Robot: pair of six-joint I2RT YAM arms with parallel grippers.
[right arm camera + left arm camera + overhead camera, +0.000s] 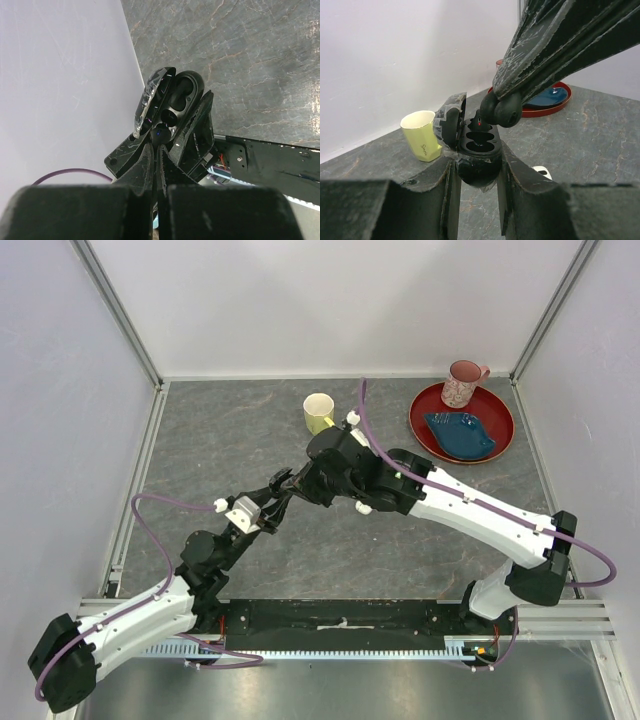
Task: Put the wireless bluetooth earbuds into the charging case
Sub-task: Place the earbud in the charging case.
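Grey desk [250, 440] with both arms meeting above its middle. The left tool [477, 167] is clamped around the black charging case [479, 150], whose lid stands open. The right tool [156, 146], pinched closed, grips one black earbud [502, 112] just above the case's sockets.

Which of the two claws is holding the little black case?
The left gripper, clamped around the open charging case; the right gripper instead pinches a black earbud just above it.
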